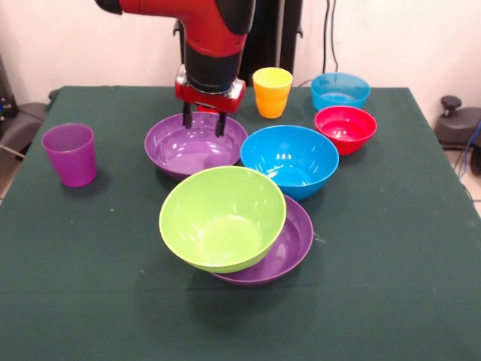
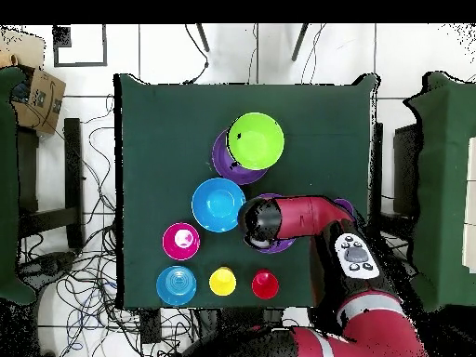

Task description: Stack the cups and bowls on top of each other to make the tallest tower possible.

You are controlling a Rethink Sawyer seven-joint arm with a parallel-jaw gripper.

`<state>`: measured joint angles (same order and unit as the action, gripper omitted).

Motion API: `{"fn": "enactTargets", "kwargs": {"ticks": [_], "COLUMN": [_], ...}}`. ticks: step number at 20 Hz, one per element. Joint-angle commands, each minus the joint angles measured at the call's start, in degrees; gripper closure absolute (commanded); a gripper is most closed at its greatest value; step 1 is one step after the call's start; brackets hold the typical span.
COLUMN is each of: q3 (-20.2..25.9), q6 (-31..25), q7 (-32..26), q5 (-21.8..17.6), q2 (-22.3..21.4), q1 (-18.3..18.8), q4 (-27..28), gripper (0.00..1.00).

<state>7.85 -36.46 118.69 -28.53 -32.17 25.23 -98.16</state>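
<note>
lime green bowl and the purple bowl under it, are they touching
Touching. The front view shows the lime green bowl resting tilted inside the purple bowl, its underside on the purple rim with no gap.

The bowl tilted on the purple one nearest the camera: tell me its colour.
Lime green bowl, clearest in the front view.
</note>
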Motion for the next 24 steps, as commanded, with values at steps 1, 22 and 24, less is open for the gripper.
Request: {"fn": "enactTargets", "kwargs": {"ticks": [1,22,24], "q3": [6.92,9.09,8.75], "q6": [-3.5,2.86,2.78], "q7": [-6.27,0.09,0.28], "q5": [0.93,2.63,2.38], "q2": [-0.91,10.13,10.64], "q1": [-0.69,-4.37,-4.85], "q4": [-1.22,8.45,9.07], "gripper": [0.0,0.0,0.0]}}
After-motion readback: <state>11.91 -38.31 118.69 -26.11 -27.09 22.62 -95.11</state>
